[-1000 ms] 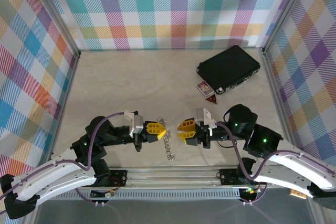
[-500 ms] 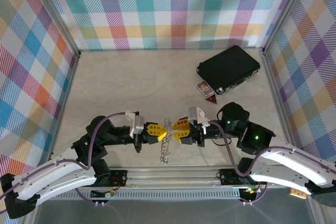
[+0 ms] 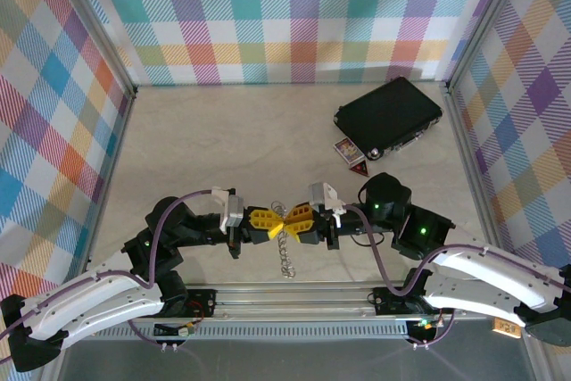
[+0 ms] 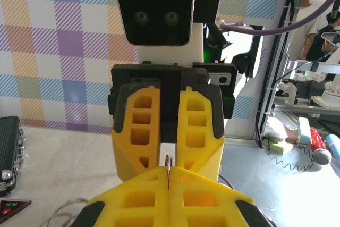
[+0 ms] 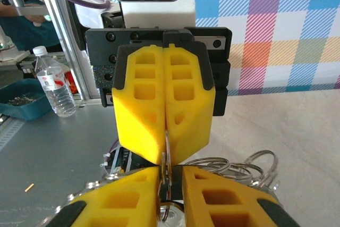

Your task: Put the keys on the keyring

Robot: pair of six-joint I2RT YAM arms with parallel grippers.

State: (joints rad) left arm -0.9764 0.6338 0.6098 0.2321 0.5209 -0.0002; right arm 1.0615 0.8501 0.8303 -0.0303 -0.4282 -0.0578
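We see the two arms meeting nose to nose over the near part of the table (image 3: 205,149), just ahead of their bases. The left gripper (image 3: 272,222) points right and the right gripper (image 3: 295,220) points left, and their yellow fingertips touch or all but touch. The keyring (image 3: 285,254) trails from that meeting point as a thin silvery chain strand running toward the near rail.

In the left wrist view, the left gripper's fingers are pressed flat together. A thin sliver of metal ring stands up out of the seam, so we read it as clamped on the keyring.

In the right wrist view, the right gripper's fingers stand a narrow slit apart with a thin metal piece in the slit. We cannot tell whether they pinch it or exactly what the piece is. Several round wire loops of the keyring show just beyond that slit, to its right.

Well apart, toward the far right corner, a black case (image 3: 388,116) lies at an angle, with a small card box (image 3: 347,150) just beside its near left corner
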